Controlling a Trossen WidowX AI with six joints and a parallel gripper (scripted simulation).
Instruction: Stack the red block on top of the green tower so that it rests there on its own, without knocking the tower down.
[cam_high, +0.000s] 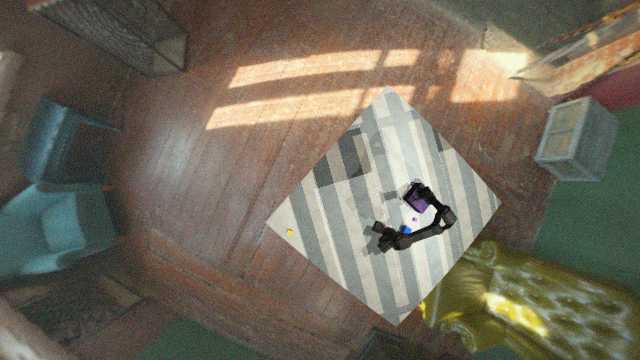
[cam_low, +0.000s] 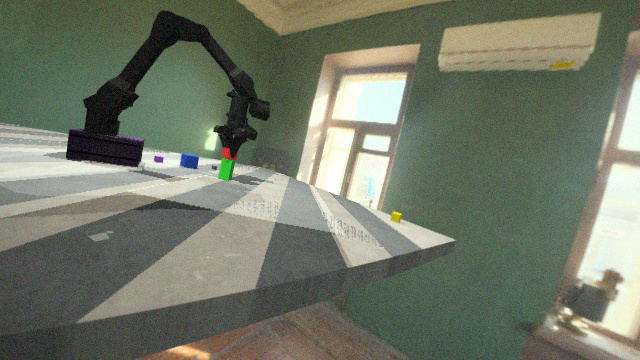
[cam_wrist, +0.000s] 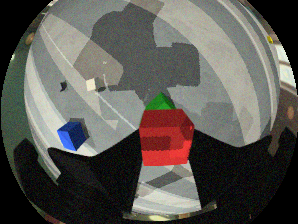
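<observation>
My fingers (cam_low: 229, 148) point straight down and are closed on the red block (cam_low: 229, 153), pinching it from both sides with only a moderate gap between them, the width of the block itself. In the wrist view the red block (cam_wrist: 165, 136) fills the space between my two dark fingers, and a sliver of the green tower (cam_wrist: 160, 102) shows just beyond its far edge, so the tower sits directly under what I hold. From the exterior view the red block's underside meets the top of the green tower (cam_low: 226, 169); I cannot tell whether the two are pressed together or a hair apart. The tower stands upright on the table (cam_low: 210, 260). Off to one side of my fingers, toward my purple base (cam_low: 105, 147), a blue block (cam_low: 189, 160) rests on the table, and a small purple block (cam_low: 158, 159) lies beyond it, nearer the base. A yellow block (cam_low: 396, 216) sits well away from my fingers, close to the table's far edge. In the top view my arm (cam_high: 425, 231) hides both the red block and the tower.
</observation>
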